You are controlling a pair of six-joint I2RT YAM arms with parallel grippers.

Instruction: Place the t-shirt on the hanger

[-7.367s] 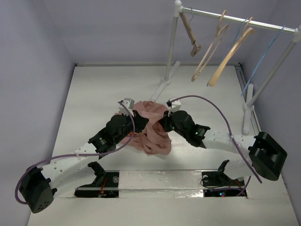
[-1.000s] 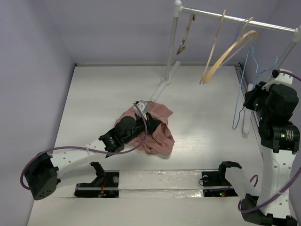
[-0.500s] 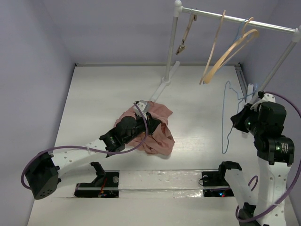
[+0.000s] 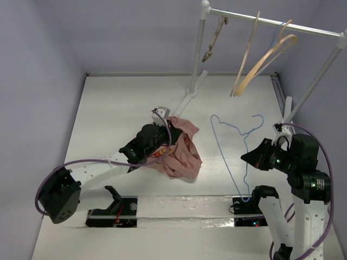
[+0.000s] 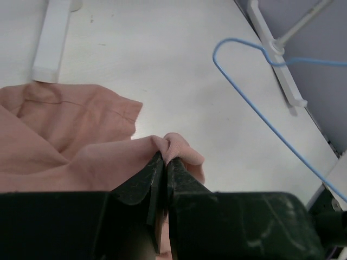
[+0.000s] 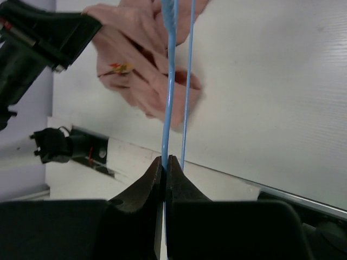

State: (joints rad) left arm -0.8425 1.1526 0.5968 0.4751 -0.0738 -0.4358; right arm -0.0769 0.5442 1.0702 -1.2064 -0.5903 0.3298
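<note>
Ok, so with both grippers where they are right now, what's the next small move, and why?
Probably ease the right gripper toward the t-shirt, leading with the free end of the hanger. The right gripper is shut on the blue wire, which hangs apart from the cloth, while the left gripper pinches a fold of the shirt and can steady it.

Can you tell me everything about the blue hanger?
The hanger is thin light-blue wire, bent into a long triangle with a small hook at one end. It is not on the rack. It hangs tilted over the white table, to the right of the pink t-shirt, with a gap between them in the top view. Only the right gripper touches it, shut on one wire side.
</note>
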